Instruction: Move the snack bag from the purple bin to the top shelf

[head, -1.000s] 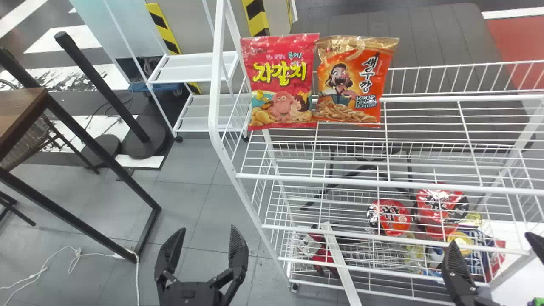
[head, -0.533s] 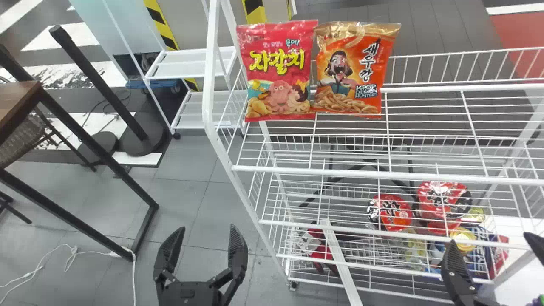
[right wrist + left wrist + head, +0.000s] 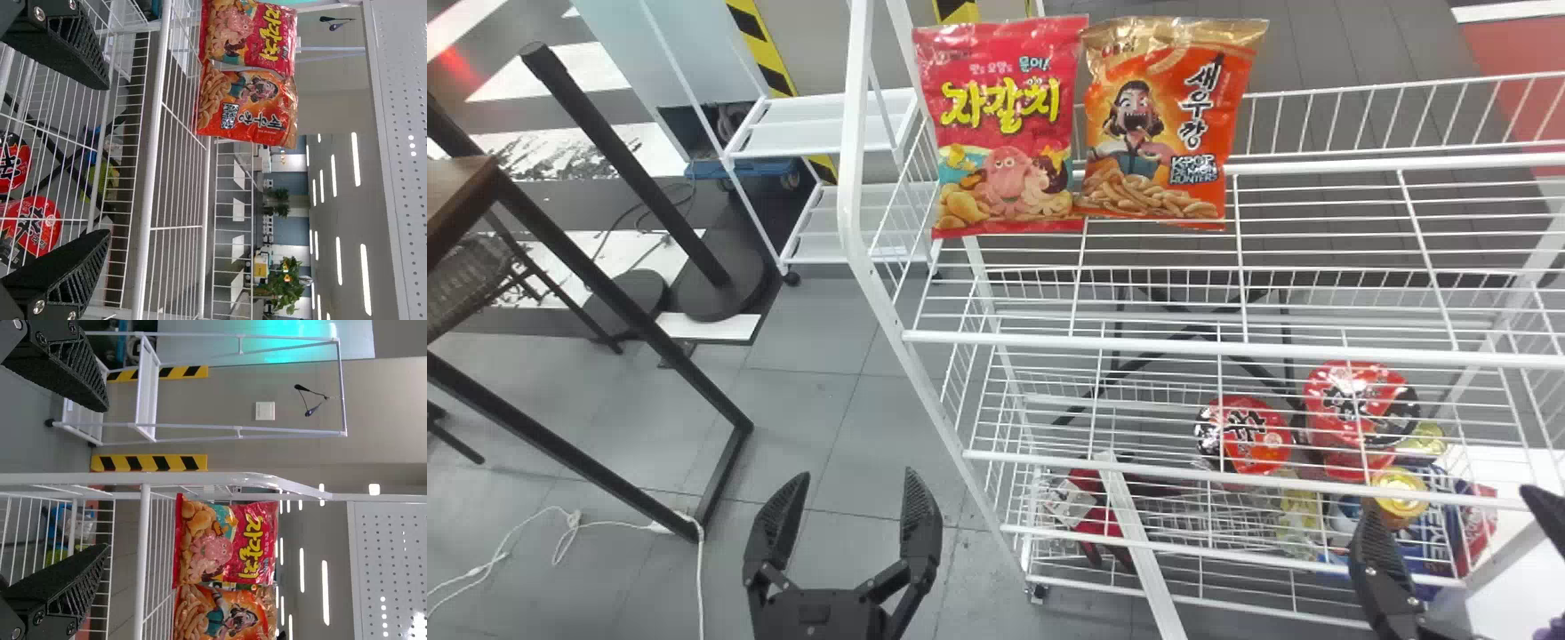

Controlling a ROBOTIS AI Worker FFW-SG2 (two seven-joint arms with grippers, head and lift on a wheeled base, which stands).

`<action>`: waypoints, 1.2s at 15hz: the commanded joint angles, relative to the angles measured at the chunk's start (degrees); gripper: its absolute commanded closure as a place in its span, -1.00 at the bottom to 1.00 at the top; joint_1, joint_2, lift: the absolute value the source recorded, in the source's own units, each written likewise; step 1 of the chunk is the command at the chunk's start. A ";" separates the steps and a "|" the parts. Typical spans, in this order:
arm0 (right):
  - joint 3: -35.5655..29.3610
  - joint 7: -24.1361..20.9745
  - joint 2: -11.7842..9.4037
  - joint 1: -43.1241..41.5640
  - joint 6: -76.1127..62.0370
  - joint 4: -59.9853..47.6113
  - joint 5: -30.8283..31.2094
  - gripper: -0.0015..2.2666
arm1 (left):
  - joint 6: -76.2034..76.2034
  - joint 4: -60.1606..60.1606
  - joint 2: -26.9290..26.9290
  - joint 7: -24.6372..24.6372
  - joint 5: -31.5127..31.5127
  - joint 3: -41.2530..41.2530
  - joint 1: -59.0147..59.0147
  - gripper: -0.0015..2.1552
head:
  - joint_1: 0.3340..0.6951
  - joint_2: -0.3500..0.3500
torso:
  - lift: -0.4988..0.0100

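On the white rack [image 3: 853, 133], we find the red snack bag [image 3: 1000, 124] and orange snack bag [image 3: 1165, 124] upright on the top shelf [image 3: 1360, 165], presumably facing out for display, one likely ours; left tool [image 3: 857, 476] and right tool [image 3: 1448, 498] hang spread and empty, probably clear of the wires.

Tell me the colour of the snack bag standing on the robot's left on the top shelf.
Red, with yellow lettering; it shows best in the head view.

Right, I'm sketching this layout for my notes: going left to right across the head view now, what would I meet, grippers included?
Brown tabletop → left gripper → red snack bag → orange snack bag → right gripper.
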 commanded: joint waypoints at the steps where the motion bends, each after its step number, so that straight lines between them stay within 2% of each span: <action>1: 0.00 0.00 -0.09 0.00 0.12 -0.02 0.00 -0.98 | -0.20 -0.02 0.00 0.00 0.00 0.00 0.12 -0.93 | 1.00 0.72 | 0.64; 18: 0.00 0.09 -0.44 0.00 -0.23 0.15 -0.18 -0.98 | -2.31 0.07 -0.26 0.44 -0.09 -0.26 0.74 -0.93 | 1.00 0.72 | 0.37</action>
